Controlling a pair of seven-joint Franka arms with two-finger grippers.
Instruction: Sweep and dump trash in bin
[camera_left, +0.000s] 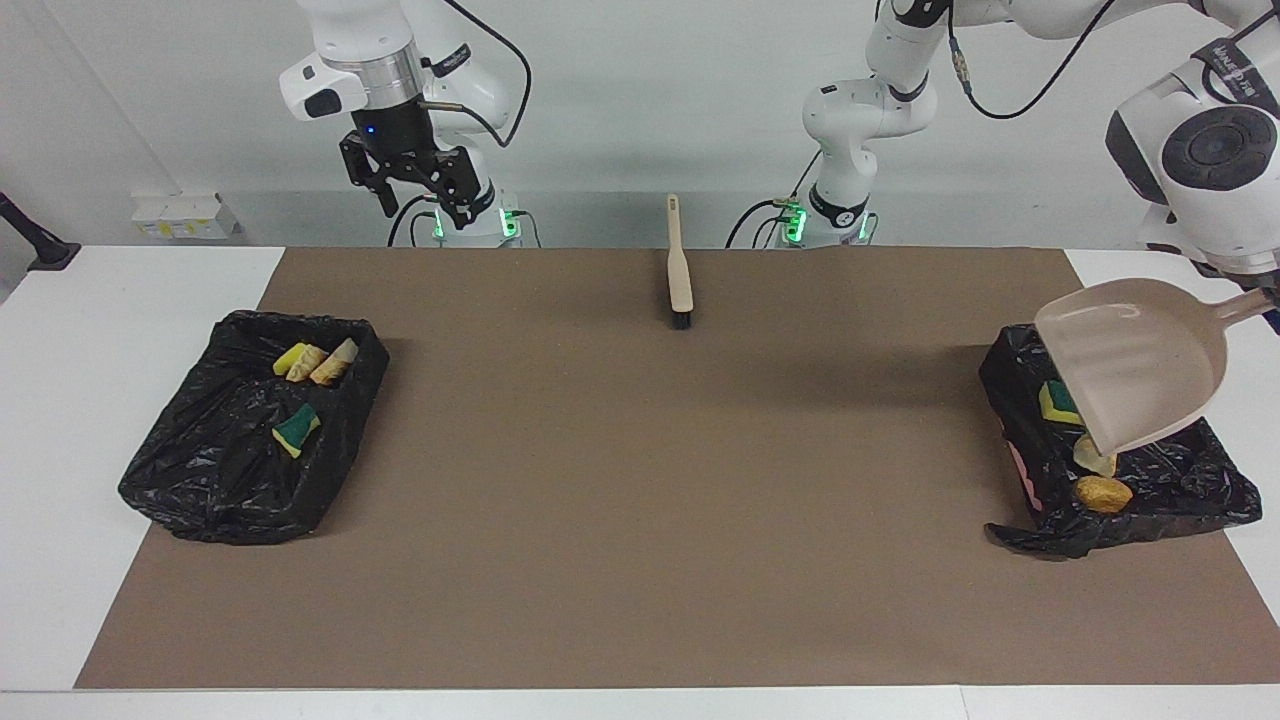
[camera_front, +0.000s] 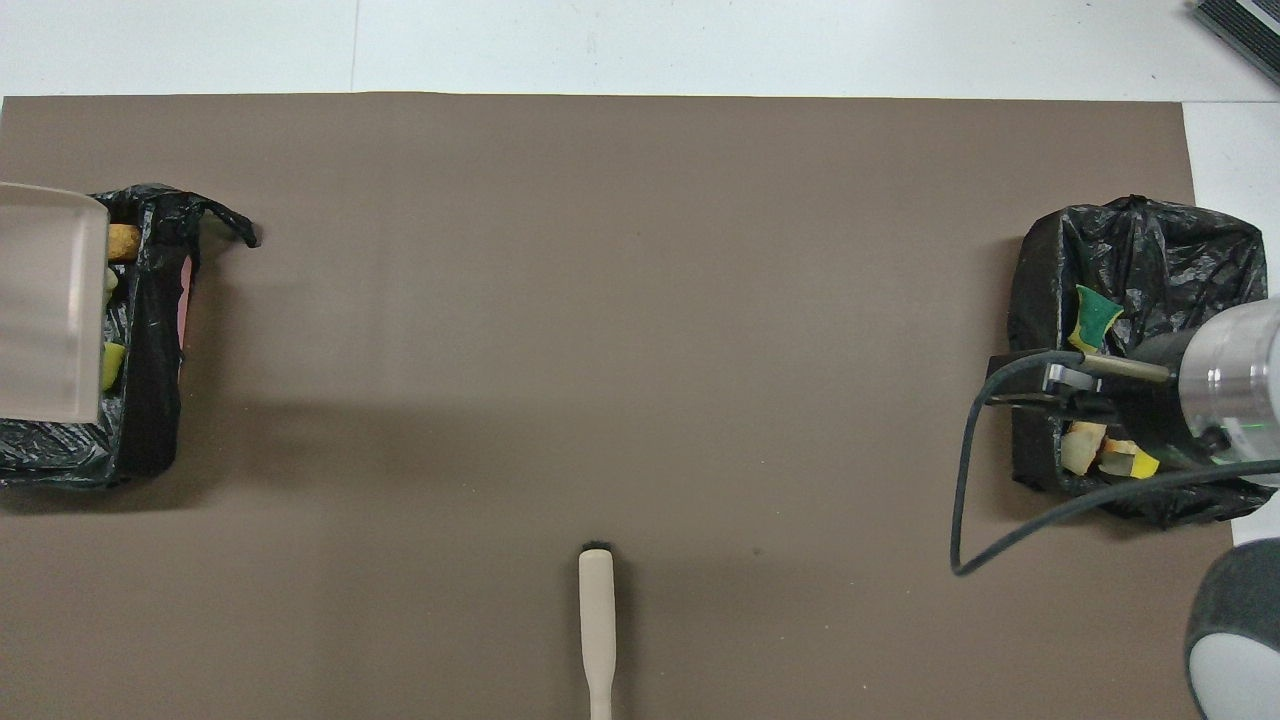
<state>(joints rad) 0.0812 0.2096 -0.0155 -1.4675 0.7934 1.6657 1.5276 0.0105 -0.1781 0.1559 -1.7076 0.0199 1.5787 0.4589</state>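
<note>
Facing view, left gripper (camera_left: 1268, 296) clamped on dustpan (camera_left: 1135, 362) handle over bin (camera_left: 1190, 475), right gripper (camera_left: 412, 180) fingers apart, empty.

A white bench (camera_left: 60, 420) is carrying a large brown mat (camera_left: 660, 500), and a plain white wall (camera_left: 700, 110) is standing at its edge.
</note>
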